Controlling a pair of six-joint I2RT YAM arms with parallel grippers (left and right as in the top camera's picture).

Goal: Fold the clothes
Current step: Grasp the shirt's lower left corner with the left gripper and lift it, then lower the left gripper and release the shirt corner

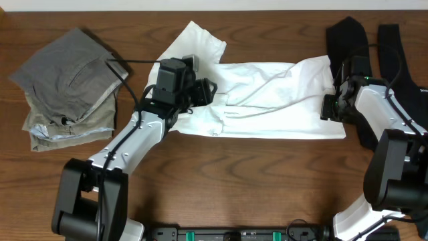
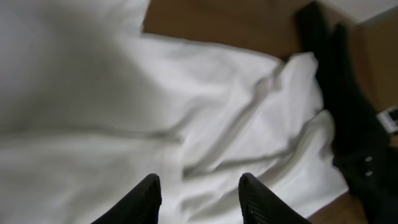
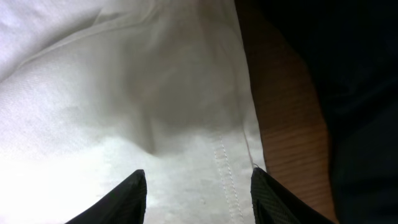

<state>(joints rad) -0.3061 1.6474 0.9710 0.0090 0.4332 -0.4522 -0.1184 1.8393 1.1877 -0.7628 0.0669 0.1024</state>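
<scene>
My left gripper [image 2: 199,186] hangs parted over the shirt [image 1: 281,114], cloth well below; my right gripper [image 3: 198,183] gapes above its hem, grasping nothing.

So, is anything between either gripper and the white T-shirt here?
Nothing visible. The left gripper hangs open over the white T-shirt at its left part, and the right gripper is open over its right hem. The black garment lies off to the right and the folded trousers far left, neither in between.
</scene>
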